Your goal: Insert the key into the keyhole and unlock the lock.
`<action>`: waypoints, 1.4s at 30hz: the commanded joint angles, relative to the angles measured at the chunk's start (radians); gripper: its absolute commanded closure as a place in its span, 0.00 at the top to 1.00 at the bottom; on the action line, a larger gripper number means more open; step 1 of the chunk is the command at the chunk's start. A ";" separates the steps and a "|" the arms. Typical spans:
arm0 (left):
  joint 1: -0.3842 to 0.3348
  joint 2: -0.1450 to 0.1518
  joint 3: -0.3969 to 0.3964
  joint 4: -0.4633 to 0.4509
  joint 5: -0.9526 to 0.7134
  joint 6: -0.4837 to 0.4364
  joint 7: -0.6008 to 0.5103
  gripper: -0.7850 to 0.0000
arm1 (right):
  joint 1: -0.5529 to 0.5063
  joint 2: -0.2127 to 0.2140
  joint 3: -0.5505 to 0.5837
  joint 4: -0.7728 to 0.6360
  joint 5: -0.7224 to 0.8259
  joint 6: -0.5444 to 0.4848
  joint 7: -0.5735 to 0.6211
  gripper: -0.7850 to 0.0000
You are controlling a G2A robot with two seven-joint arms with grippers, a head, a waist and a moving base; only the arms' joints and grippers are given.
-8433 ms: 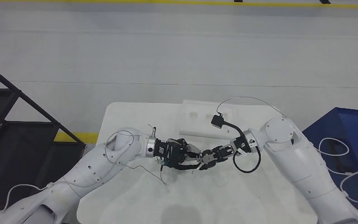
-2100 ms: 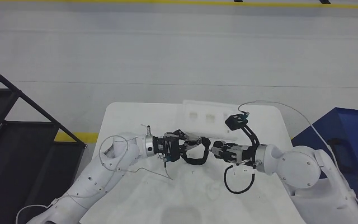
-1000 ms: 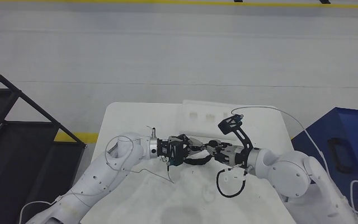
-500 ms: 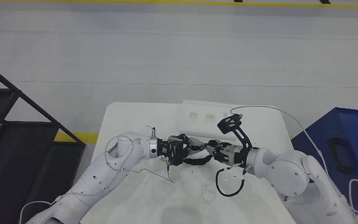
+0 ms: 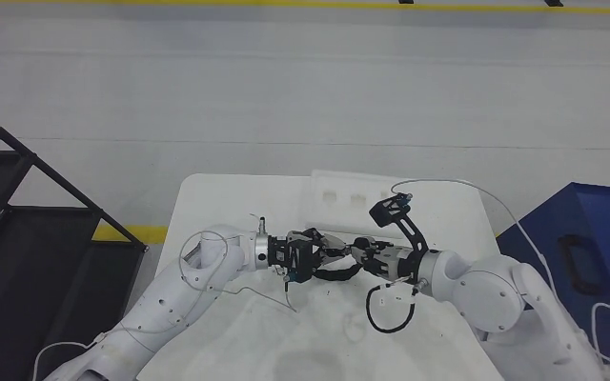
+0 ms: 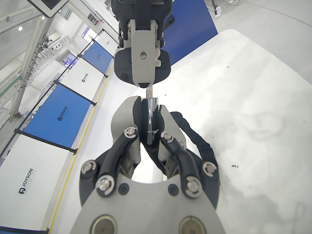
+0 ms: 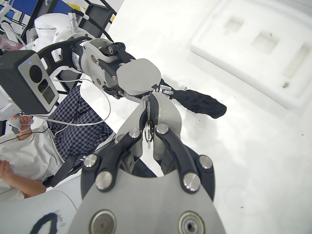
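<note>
Grips lock in left gripper, above table. Pinches key in right gripper, tip now at keyhole (already close two seconds ago). Suggests insertion begun, turn pending.

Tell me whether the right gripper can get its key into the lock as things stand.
Probably yes: the left gripper holds the lock end-on toward the right gripper, whose key sits at its end, nothing between.

a logo and a line of lettering are showing on each of the blue barrier panels and white barrier panels standing in a row beyond the worktop.
</note>
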 commanded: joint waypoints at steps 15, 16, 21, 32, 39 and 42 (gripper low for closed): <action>-0.002 -0.005 0.008 0.018 -0.023 -0.010 0.009 0.00 | 0.019 -0.004 -0.008 0.019 0.025 -0.005 -0.020 1.00; -0.003 -0.005 0.008 0.022 -0.030 -0.011 0.008 0.00 | 0.019 -0.004 -0.005 0.019 0.028 -0.009 -0.021 1.00; 0.004 -0.010 -0.006 0.051 -0.106 -0.007 -0.012 0.00 | 0.009 -0.002 0.013 0.005 0.032 -0.073 -0.053 1.00; 0.000 -0.010 -0.070 0.091 -0.380 -0.199 -0.100 0.00 | -0.047 0.019 0.031 -0.004 -0.146 -0.464 -0.153 1.00; -0.019 -0.019 -0.078 0.111 -0.591 -0.321 -0.221 0.00 | -0.059 0.022 0.035 0.038 -0.159 -0.501 -0.169 1.00; -0.031 -0.022 -0.073 0.100 -0.619 -0.360 -0.236 0.00 | -0.059 0.022 0.035 0.038 -0.159 -0.501 -0.169 1.00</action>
